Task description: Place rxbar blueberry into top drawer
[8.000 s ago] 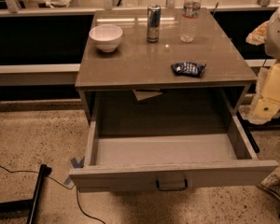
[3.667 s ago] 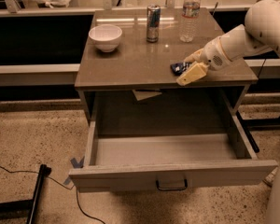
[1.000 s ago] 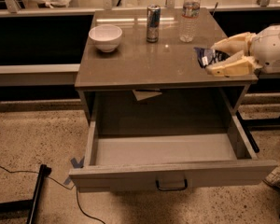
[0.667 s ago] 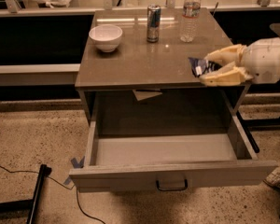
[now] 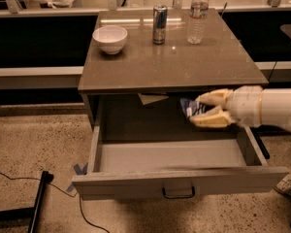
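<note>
Above the open top drawer (image 5: 136, 184), toward 3 o'clock, the gripper (image 5: 197, 111) pinches the rxbar blueberry (image 5: 186, 107) just under the worktop (image 5: 174, 57) edge.

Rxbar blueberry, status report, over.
Gripper shut on rxbar blueberry, held over open top drawer. Bar not yet released. Nothing visible blocking the drop.

Rxbar blueberry (image 5: 187, 107): small dark-blue crinkled wrapper, white lettering, standing on edge. Pinched between fingers of gripper (image 5: 196, 111), held in air over right rear part of drawer, not touching drawer floor.
Top drawer (image 5: 184, 180): grey-beige, wide, shallow, pulled far out. Small dark handle (image 5: 178, 194) at centre of front panel.
</note>
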Tool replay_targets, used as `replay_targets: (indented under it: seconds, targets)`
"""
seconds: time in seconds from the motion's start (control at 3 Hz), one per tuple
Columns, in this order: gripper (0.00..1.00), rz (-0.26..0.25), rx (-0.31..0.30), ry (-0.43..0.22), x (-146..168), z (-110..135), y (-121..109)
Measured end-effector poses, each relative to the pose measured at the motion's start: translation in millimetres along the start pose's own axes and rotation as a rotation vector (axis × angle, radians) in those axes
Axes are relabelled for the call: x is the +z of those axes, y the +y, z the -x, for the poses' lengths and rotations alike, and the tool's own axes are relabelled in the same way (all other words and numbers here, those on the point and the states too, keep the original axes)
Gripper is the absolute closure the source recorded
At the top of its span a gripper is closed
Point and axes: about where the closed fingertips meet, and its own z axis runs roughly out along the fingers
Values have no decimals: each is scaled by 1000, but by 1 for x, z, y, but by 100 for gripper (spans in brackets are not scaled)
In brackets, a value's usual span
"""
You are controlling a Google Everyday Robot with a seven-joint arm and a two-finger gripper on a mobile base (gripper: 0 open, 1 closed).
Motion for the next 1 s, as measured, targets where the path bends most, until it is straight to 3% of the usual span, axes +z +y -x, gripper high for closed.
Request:
replay_targets:
  seconds: [0.33,0.67,1.0]
  targets:
    - [100,25,6,112,27,-36,20]
    - [100,84,-6,215,48,-63,34]
    - [73,153,47,254,80,-97,54]
